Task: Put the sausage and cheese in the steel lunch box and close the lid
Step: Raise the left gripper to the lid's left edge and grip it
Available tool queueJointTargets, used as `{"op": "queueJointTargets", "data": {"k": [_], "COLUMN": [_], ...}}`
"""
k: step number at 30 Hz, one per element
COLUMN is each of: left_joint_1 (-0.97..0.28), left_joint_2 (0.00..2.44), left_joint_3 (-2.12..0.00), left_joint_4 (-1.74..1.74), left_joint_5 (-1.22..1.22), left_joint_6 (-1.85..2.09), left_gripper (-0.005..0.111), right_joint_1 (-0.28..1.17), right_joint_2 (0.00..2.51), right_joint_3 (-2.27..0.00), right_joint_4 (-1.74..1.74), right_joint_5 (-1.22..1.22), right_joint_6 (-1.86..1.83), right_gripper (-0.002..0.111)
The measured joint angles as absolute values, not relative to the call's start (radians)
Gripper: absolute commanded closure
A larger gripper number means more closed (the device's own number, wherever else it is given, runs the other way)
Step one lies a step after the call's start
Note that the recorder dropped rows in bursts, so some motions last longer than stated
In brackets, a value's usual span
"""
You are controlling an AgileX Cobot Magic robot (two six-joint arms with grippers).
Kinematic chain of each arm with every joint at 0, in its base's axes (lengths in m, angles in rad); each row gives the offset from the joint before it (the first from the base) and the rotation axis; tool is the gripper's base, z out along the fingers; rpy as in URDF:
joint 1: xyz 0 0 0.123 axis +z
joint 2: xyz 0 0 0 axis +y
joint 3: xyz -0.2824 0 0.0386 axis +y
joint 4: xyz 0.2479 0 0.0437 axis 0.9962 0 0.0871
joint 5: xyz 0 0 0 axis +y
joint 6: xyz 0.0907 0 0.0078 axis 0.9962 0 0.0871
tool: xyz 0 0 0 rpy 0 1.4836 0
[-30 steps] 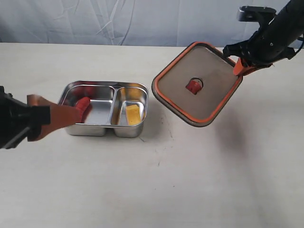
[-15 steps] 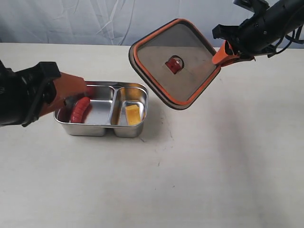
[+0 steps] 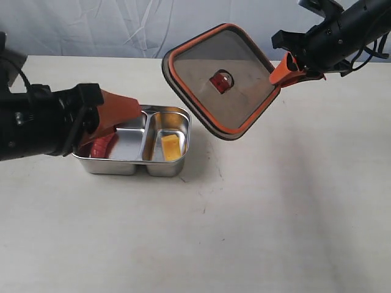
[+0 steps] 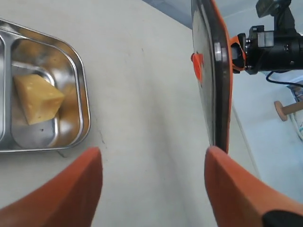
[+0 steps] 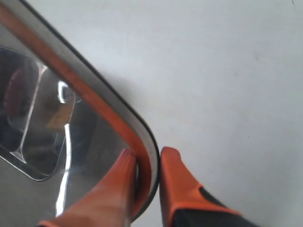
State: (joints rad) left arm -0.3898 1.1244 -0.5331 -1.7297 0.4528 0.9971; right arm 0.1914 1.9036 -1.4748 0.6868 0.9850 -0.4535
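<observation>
The steel lunch box [image 3: 132, 166] stands on the table, left of centre. The red sausage [image 3: 102, 145] lies in its larger compartment, partly hidden by my left gripper [image 3: 131, 119], which hangs open and empty above that side. The yellow cheese [image 3: 171, 146] lies in the smaller compartment, seen too from the left wrist as the cheese [image 4: 37, 98]. My right gripper [image 3: 287, 68] is shut on a corner of the dark lid [image 3: 201, 67], holding it tilted in the air up and to the right of the box. In the right wrist view its fingers [image 5: 173, 179] pinch the lid's orange rim [image 5: 94, 106].
The pale table [image 3: 244, 232] runs wide in front of and to the right of the box. A grey cloth backdrop [image 3: 153, 24] closes off the far edge. My left arm's black body [image 3: 36, 125] sits just left of the box.
The lid has swung up and to the left, closer to the box. My left gripper has opened wider and risen above the box's left side.
</observation>
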Motion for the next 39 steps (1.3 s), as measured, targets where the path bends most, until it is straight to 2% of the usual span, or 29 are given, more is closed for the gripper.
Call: {"op": "queueJointTargets", "data": {"k": [11, 39], "left_joint_1": [-0.39, -0.39], "left_joint_2": [1.131, 1.355], "left_joint_3": [-0.604, -0.778], "left_joint_4": [-1.734, -1.736], "left_joint_5": [0.455, 0.558], "left_joint_6": [1.024, 1.052], "left_gripper": [0.047, 0.047], "right_joint_1": [0.191, 0.203], "right_joint_2": [1.91, 1.912], "right_joint_3": [-1.475, -1.475], "right_joint_4": [0.717, 0.738], "right_joint_5": [0.965, 0.937], "right_joint_6": [-0.43, -0.426], "right_gripper": [0.109, 0.109]}}
